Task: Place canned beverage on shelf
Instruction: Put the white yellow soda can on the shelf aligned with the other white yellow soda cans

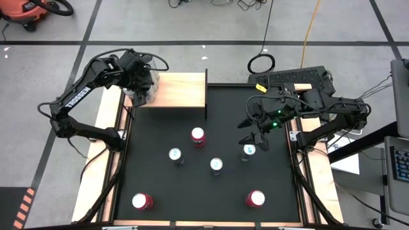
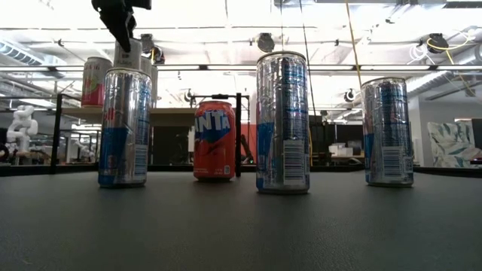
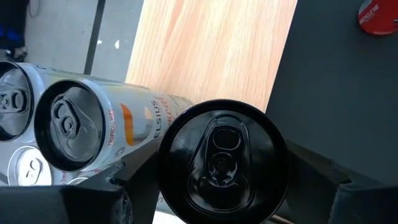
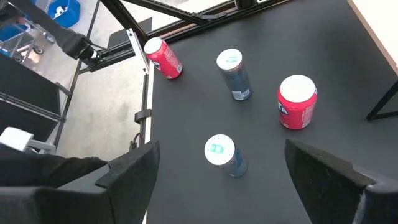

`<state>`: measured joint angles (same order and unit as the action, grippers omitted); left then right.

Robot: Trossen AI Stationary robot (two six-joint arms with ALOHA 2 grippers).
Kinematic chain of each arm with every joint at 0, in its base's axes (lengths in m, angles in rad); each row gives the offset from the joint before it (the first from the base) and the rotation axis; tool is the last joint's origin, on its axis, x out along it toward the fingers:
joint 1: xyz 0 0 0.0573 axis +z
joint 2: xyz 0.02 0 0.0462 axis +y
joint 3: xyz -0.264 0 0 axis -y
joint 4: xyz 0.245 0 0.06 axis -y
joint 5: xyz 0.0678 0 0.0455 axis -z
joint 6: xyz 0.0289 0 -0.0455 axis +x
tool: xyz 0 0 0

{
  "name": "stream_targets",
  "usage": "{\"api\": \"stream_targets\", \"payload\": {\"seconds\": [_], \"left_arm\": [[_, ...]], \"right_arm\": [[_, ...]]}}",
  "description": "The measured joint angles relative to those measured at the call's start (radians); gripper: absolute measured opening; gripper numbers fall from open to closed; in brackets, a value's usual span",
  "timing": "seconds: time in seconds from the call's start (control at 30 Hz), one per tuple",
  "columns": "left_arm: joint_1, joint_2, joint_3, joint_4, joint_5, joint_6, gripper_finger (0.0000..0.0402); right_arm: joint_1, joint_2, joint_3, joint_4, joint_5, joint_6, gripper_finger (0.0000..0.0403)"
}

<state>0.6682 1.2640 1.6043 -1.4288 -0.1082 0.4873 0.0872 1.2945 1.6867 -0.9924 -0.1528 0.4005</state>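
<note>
A black-topped beverage can [image 3: 222, 163] is held upright, long axis vertical, between the spread fingers of the left gripper [image 1: 142, 86] at the left end of the pale wooden shelf [image 1: 182, 90]. The left wrist view shows white cans [image 3: 68, 124] beside it. The right gripper [image 1: 254, 137] hangs with jaws spread wide over the black mat [image 1: 211, 191].
</note>
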Motion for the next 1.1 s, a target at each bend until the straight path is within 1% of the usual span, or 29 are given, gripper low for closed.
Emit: {"api": "stream_targets", "payload": {"seconds": [0.17,0.43,0.7,1.1], "left_arm": [[0.0,0.003,0.0,0.0,-0.009,0.001,0.0283],[0.0,0.024,0.0,0.005,-0.014,0.018,0.0285],[0.0,0.031,0.0,0.008,-0.061,0.018,0.0285],[0.0,0.031,0.0,0.007,-0.064,0.016,0.0286]], "right_arm": [[0.0,0.0,0.0,0.0,0.0,0.0,0.0324],[0.0,0.0,0.0,0.0,0.0,0.0,0.0324],[0.0,0.0,0.0,0.0,0.0,0.003,0.0324],[0.0,0.0,0.0,0.0,0.0,0.003,0.0324]]}}
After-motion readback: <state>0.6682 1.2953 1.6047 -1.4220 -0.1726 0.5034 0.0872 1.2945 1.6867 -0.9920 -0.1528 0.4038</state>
